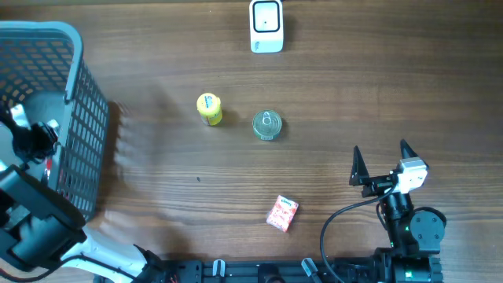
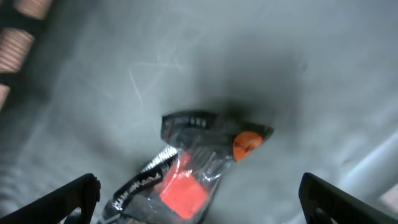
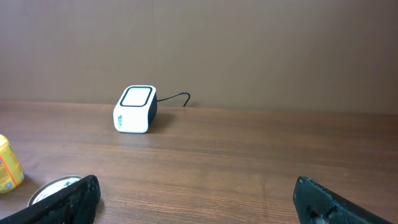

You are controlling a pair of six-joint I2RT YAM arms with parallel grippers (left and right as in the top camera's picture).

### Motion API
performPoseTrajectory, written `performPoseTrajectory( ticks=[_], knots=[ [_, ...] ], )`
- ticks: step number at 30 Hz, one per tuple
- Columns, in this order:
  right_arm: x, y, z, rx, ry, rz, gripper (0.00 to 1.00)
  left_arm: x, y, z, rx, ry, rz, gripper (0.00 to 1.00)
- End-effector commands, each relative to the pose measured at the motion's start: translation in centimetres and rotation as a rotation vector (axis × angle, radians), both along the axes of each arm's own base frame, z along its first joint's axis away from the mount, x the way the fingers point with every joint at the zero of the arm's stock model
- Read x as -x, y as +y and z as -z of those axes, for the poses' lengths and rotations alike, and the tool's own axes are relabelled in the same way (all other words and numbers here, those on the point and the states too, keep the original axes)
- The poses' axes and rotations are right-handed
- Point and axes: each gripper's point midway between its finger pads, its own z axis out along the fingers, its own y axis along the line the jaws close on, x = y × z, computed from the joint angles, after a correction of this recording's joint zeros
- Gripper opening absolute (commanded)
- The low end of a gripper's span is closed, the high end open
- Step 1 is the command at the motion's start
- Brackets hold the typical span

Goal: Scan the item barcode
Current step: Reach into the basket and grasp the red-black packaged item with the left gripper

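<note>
While the left arm reaches down into the grey mesh basket (image 1: pixel 76 49) at the table's (image 1: pixel 354 79) left edge, the left gripper (image 2: pixel 199 185) hangs above a crinkly packet (image 2: pixel 186 163) lying on the basket floor. The packet is clear and black, with a red patch and an orange sticker. The jaws are spread wide, one on each side of the packet and apart from it, pinching nothing.

The right gripper (image 1: pixel 380 149) waits near the right end of the near edge, its jaws just as wide and empty. The white scanner (image 1: pixel 266 25) sits at the middle of the far edge, window up. A yellow tub (image 1: pixel 209 108), a can (image 1: pixel 267 124) and a small pink box (image 1: pixel 282 213) are loose mid-table.

To me this looks like the pick-up step, with the scan not yet begun. Next the left arm needs to drop lower, close on the packet, and lift it clear of the basket wall. I can't see a barcode on the wrapper from here, so it may need turning before it faces the scanner.
</note>
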Motion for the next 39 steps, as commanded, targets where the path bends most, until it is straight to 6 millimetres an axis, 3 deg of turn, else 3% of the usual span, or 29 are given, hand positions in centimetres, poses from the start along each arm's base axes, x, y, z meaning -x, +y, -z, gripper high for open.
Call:
performPoseTrajectory(
  ticks=[1,12,13,16,17,20,24,27,36,39],
  knots=[
    [0.0,0.0,-0.1,-0.013,-0.005,0.005,1.00,1.5,-1.1,2.4,0.019,0.066,0.058,1.00],
    [0.0,0.0,-0.1,-0.013,-0.005,0.005,1.00,2.4,-1.4,6.4,-0.019,0.062,0.104,0.96],
    [0.0,0.0,-0.1,-0.013,-0.005,0.005,1.00,2.3,-1.3,6.5,-0.028,0.054,0.104,0.89],
    [0.0,0.0,-0.1,-0.013,-0.005,0.005,1.00,1.9,-0.9,6.5,-0.044,0.036,0.096,0.51],
    [0.0,0.0,-0.1,-0.013,-0.005,0.005,1.00,1.8,-0.8,6.5,-0.046,0.033,0.096,0.48],
    [0.0,0.0,-0.1,-0.013,-0.005,0.005,1.00,1.7,-0.8,6.4,-0.047,0.025,0.069,0.53],
    [0.0,0.0,-0.1,-0.013,-0.005,0.005,1.00,1.7,-0.8,6.4,-0.039,0.015,0.021,0.44],
    [0.0,0.0,-0.1,-0.013,-0.005,0.005,1.00,1.7,-0.9,6.5,-0.035,0.010,-0.005,0.29],
    [0.0,0.0,-0.1,-0.013,-0.005,0.005,1.00,0.9,-2.2,6.5,0.037,-0.037,-0.017,0.27],
    [0.0,0.0,-0.1,-0.013,-0.005,0.005,1.00,0.6,-2.3,6.4,0.051,-0.053,-0.036,0.33]
  ],
)
